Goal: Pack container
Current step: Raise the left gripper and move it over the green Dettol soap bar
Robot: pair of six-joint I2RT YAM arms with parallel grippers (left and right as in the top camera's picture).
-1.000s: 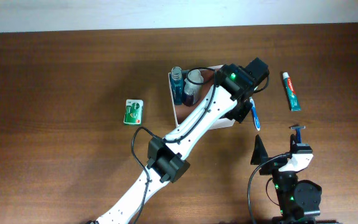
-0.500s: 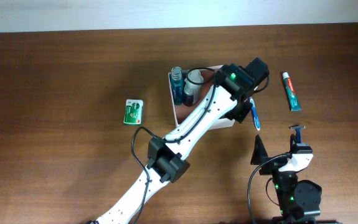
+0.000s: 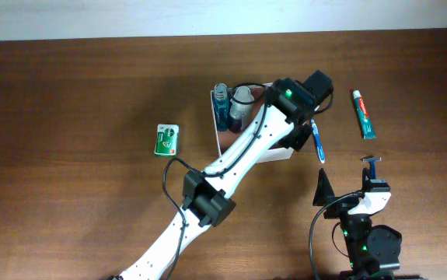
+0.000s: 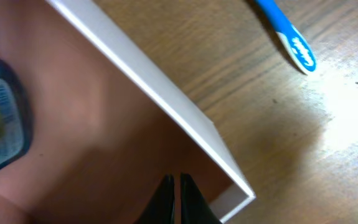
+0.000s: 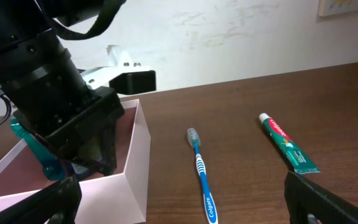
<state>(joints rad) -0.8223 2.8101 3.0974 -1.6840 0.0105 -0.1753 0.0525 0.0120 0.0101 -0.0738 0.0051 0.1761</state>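
Observation:
The container [image 3: 214, 128] is a square white box with a reddish-brown inside, at the table's middle back. It also shows in the left wrist view [image 4: 166, 93] and the right wrist view [image 5: 136, 177]. A blue bottle [image 3: 221, 101] and a clear-capped bottle [image 3: 242, 99] stand in its far part. My left gripper [image 3: 289, 128] is shut and empty over the box, its tips [image 4: 177, 185] about level with the rim near a corner. A blue toothbrush [image 3: 317, 144] lies right of the box. My right gripper [image 3: 349, 188] is open and empty near the front edge.
A green and red toothpaste tube [image 3: 364, 113] lies at the far right, also in the right wrist view [image 5: 287, 144]. A razor [image 3: 371, 162] lies below it. A green packet [image 3: 166, 139] lies left of the box. The left arm crosses the box diagonally.
My left gripper has shifted slightly towards the far left over the box. The toothbrush shows a little more. The right arm has not moved.

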